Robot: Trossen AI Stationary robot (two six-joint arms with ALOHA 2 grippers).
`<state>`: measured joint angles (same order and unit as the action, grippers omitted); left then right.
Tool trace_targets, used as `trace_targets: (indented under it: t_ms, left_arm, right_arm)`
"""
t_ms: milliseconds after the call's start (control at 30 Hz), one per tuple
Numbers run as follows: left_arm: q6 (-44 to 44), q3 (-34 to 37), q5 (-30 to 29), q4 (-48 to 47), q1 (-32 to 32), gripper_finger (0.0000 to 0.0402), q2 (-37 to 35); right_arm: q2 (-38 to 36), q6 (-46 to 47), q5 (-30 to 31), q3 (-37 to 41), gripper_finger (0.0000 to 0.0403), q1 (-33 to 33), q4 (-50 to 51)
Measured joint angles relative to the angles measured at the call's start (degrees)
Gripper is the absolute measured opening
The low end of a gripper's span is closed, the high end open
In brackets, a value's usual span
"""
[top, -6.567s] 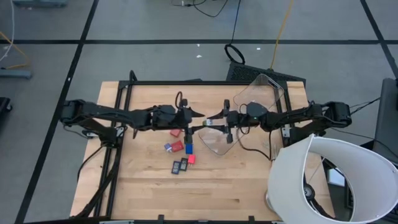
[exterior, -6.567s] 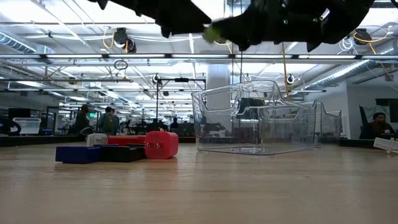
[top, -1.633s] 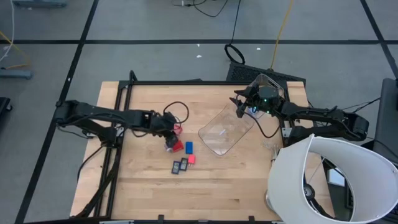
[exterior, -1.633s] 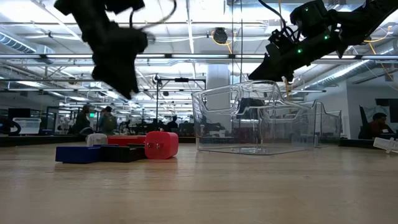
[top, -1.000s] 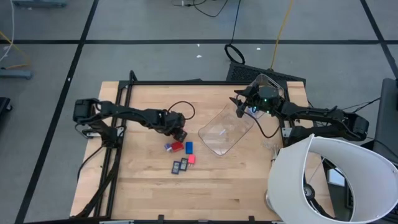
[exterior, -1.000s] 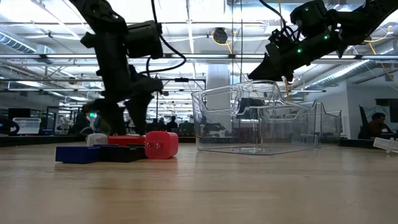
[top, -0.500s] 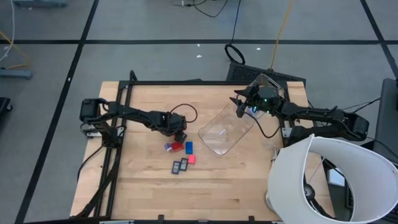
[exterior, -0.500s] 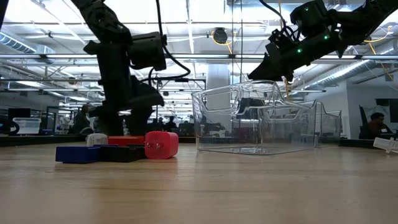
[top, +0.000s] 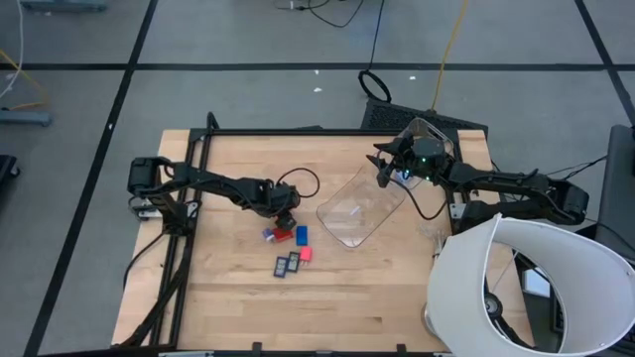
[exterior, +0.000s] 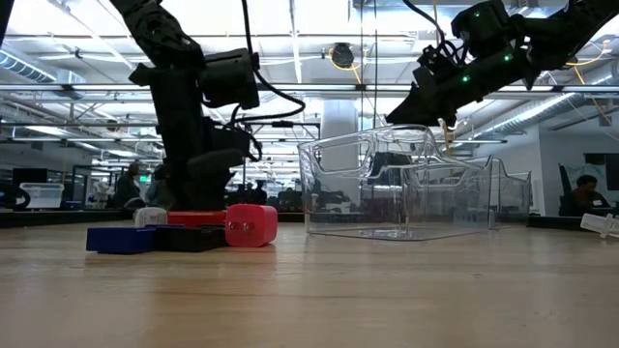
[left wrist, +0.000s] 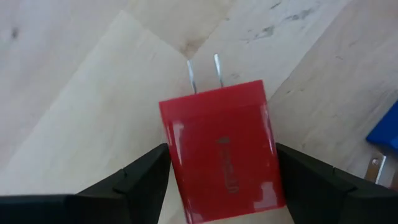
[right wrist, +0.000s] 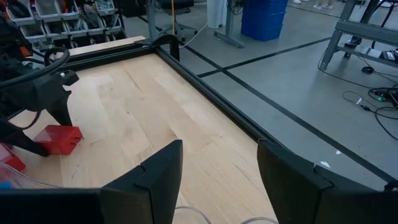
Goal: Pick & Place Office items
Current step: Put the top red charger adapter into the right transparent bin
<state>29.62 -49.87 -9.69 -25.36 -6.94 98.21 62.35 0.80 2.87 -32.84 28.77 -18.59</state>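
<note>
The left gripper (top: 285,222) is covering part of the red charger (top: 283,233) in the high view. In the left wrist view, the blue piece (left wrist: 384,134) at 3 o'clock is being cut off by the edge, and the red charger's lower end is running out at 6 o'clock.

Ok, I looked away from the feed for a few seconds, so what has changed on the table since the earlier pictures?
The left gripper came down from mid-air onto the cluster of pieces and now straddles the red charger block, fingers on both sides. The right gripper pulled back to the clear bin's far end, open and empty. The bin and the other pieces have not moved.
</note>
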Motion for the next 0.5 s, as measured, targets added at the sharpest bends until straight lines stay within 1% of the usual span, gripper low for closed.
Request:
trace_targets:
  t_ms: [133,233,300,433,500]
  left_arm:
    - [-2.7,-0.1,-1.1,0.4,0.0,0.0271,0.0]
    - [-2.7,-0.1,-1.7,0.5,0.0,0.0267,0.0]
    - [-2.4,-0.1,-1.9,0.5,0.0,0.0254,-0.1]
    - [-2.3,-0.1,-1.6,1.1,-0.1,0.0215,-0.4]
    - [-2.4,-0.1,-1.4,1.3,-0.1,0.0215,-0.4]
  right_arm:
    - [0.0,0.0,0.0,0.0,0.0196,0.0,0.0]
    - [0.0,0.0,0.0,0.0,0.0196,0.0,0.0]
    - [0.0,0.0,0.0,0.0,0.0196,0.0,0.0]
    - [0.0,0.0,0.0,0.0,0.0196,0.0,0.0]
    - [0.0,0.0,0.0,0.0,0.0196,0.0,0.0]
